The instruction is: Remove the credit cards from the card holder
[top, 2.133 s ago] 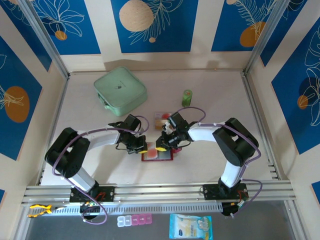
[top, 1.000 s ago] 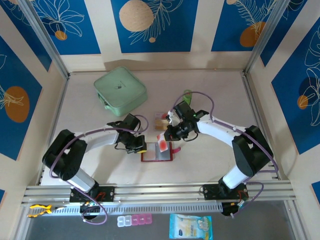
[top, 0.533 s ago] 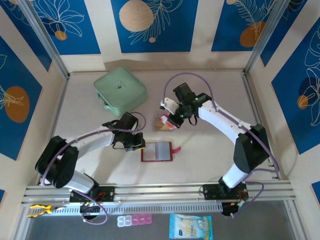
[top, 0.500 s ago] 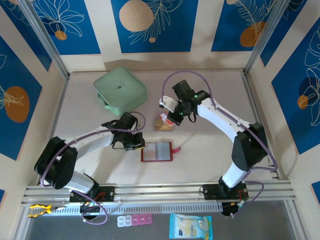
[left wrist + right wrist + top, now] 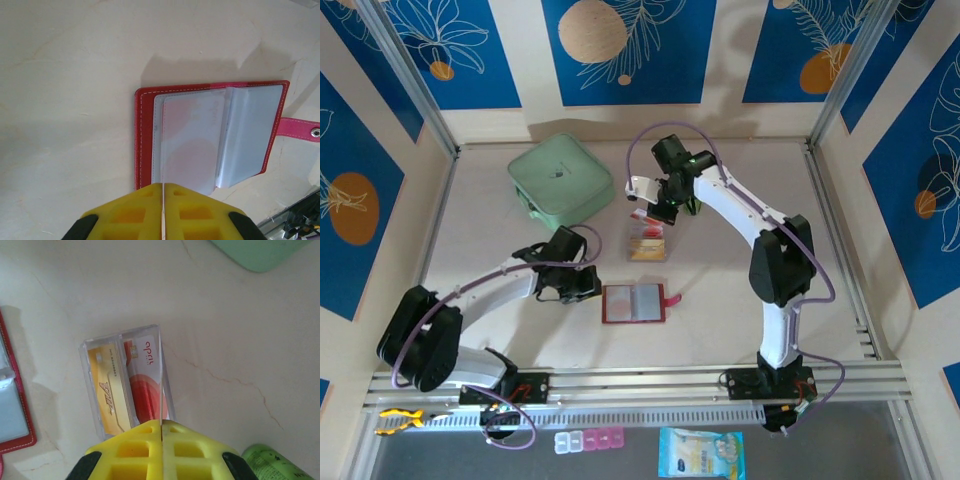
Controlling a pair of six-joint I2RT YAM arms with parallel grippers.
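Thin red credit card [image 5: 640,213] has left the dark red folding card holder [image 5: 142,135], clamped in my right gripper [image 5: 162,426] above the far clear plastic tray [image 5: 120,330]; left gripper [image 5: 163,187] closed, empty.

The card holder [image 5: 633,303] lies on the counter [image 5: 740,280]. Behind it, a tray [image 5: 120,336] holds cards [image 5: 107,390]; a case [image 5: 560,180] sits back-left.
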